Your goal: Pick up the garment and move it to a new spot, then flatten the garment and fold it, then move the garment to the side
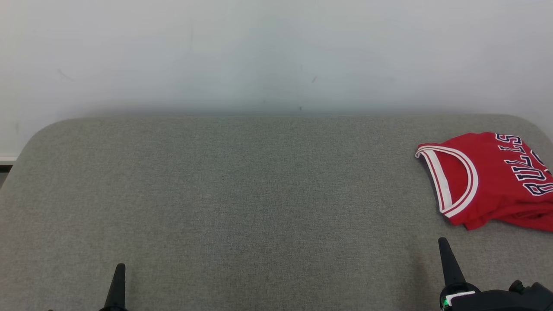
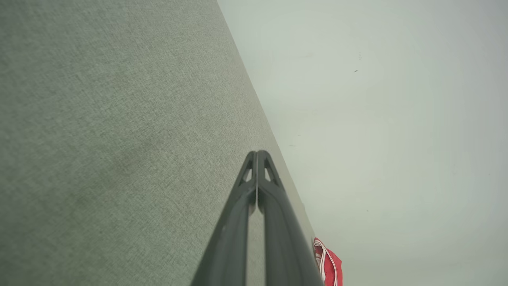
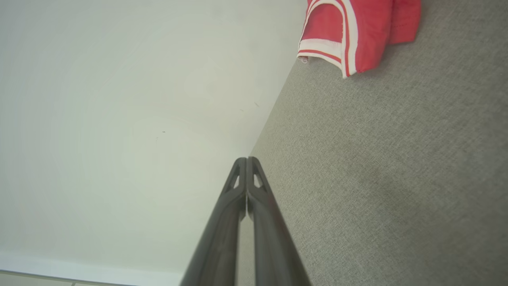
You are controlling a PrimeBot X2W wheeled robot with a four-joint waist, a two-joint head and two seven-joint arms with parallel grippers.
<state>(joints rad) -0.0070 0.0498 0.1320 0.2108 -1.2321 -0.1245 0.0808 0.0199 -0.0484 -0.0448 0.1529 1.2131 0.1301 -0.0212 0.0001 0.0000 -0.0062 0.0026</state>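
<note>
The left gripper [image 1: 120, 267] and right gripper [image 1: 442, 241] are seen closed tight, nothing held; the red garment [image 1: 488, 181] is laid folded on the counter [image 1: 259, 194], far right.

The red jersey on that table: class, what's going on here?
Nothing is being handled. The red jersey lies at the right of the grey table. The robot's left jaws and right jaws are shut and empty near the front edge; the right ones are nearer the jersey but clear of it.

The red jersey [image 1: 484, 181] reads "BULLS" in dark, white-edged letters across its front.
</note>
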